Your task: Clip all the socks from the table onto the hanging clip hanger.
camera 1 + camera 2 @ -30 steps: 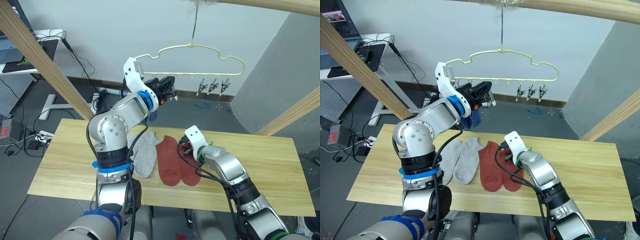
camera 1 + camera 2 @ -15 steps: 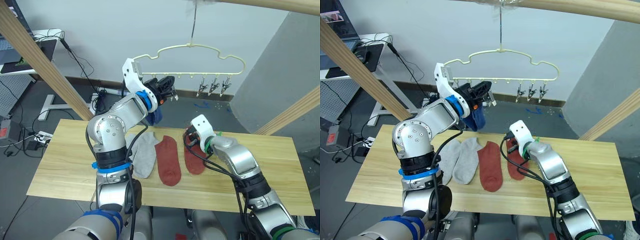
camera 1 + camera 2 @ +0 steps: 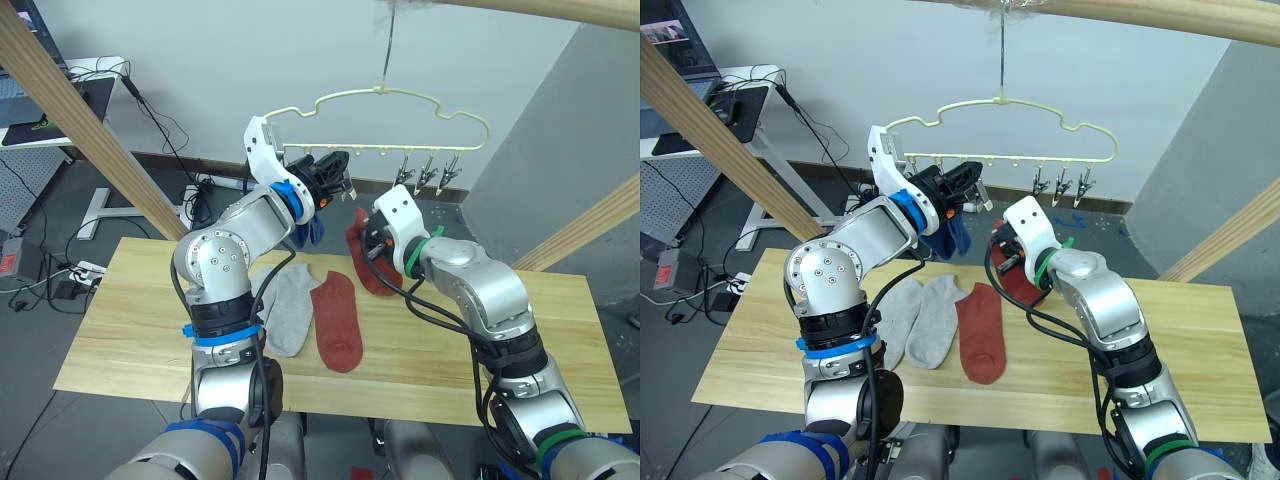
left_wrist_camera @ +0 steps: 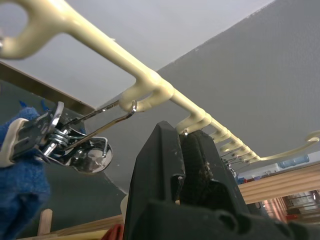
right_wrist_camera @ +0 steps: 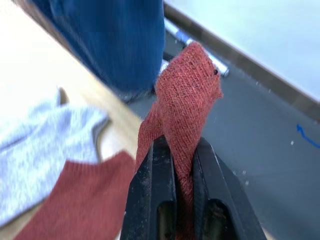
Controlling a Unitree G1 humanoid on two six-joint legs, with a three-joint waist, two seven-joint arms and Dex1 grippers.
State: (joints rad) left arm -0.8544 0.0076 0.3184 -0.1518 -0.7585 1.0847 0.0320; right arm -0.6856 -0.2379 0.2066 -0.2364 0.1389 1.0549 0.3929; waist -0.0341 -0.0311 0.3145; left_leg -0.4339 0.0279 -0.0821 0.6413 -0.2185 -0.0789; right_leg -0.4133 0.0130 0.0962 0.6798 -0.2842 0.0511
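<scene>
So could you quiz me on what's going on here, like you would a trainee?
1. True or false: the right pincer is shut on a rust red sock.
2. How many socks lie flat on the table?
3. What already hangs from the clip hanger? A) blue socks B) a towel C) nothing

Key: 1 true; 2 three: two grey socks, one red sock; 3 A.

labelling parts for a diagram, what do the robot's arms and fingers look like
Both arms are silver-grey metal with rounded joint housings and loose black cables. The left gripper sits past a white bracket and a blue-and-orange wrist ring, the right gripper past a white bracket and a green ring. The fingers are black, flat and tapered.
</scene>
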